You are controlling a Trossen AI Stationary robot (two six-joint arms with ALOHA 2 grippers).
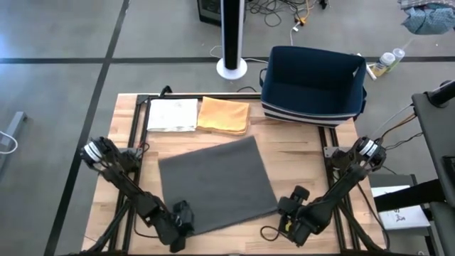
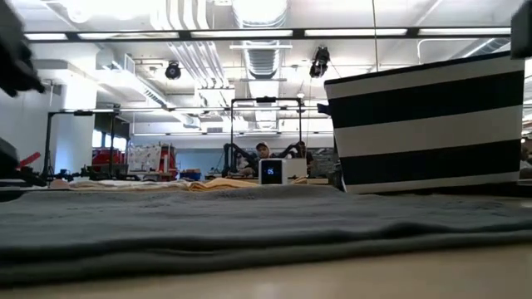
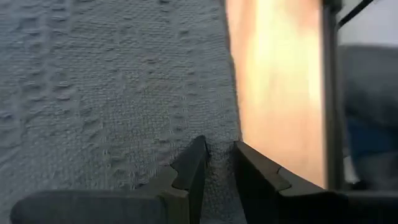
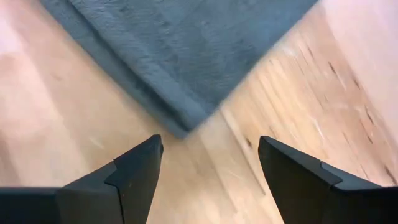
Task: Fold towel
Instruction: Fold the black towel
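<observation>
The left gripper (image 1: 182, 217) sat low at the near left corner of the grey towel (image 1: 215, 181), its dark fingers (image 3: 191, 167) drawn close together with a pinch of the coarse, waffle-like weave between their tips; it looked clamped on the towel's edge right where the cloth met bare wood. The towel itself lay flat and spread out in the middle of the wooden table (image 1: 302, 160), a roughly square sheet turned slightly askew, matte and nubbly, with a thick hemmed border showing from table height as a soft rumpled ridge. Behind it, toward the far edge, a folded white cloth (image 1: 173, 114) lay just beside a folded orange cloth (image 1: 224, 115), the two neat rectangles touching edge to edge. Further right at the back stood a navy fabric basket (image 1: 313, 91), soft-walled, with bold dark-and-white stripes on its side. The right gripper (image 1: 291, 207) hovered just off the towel's near right corner, its two blunt dark fingers (image 4: 135, 171) spread wide and grasping nothing, the pointed corner of the cloth lying between and ahead of them on the pale, fine-grained planks.
</observation>
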